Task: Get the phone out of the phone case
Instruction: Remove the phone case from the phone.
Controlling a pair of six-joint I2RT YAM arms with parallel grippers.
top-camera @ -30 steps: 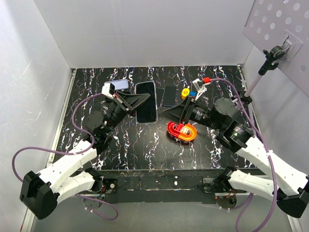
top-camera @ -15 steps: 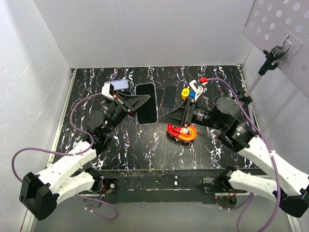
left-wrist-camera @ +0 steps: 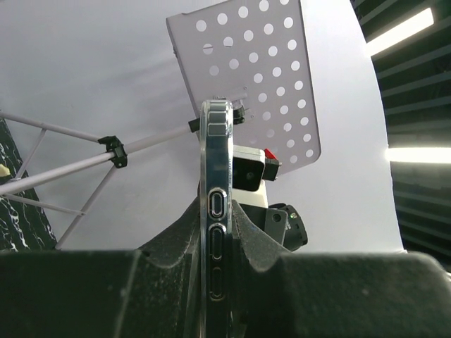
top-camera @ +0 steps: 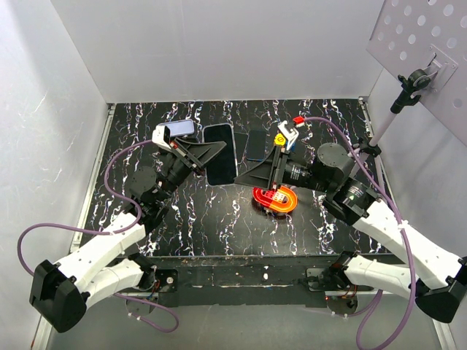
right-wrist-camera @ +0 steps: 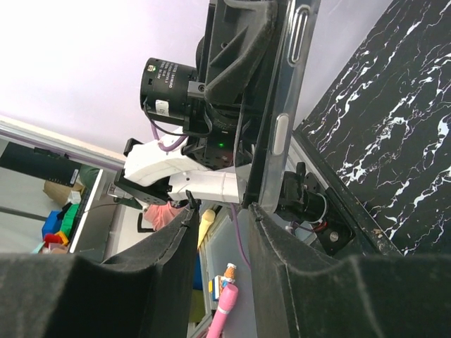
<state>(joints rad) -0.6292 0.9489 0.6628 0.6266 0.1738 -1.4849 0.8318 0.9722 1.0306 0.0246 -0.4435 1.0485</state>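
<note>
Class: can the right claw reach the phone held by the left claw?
Probably yes: the right claw is open beside the phone, nothing between them; the left claw clamps its other edge.

Black marbled table, red-orange curved toy near its middle, perforated grey panel on a stand

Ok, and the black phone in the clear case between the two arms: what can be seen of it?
The black smartphone in a clear plastic case is a glossy dark slab with rounded corners, screen-up in the top view. Edge-on in the wrist views, its translucent rim shows pill-shaped side buttons. The left pincer clamps its left long edge; the right pincer is just short of the near right corner, a gap showing beside it.
</note>
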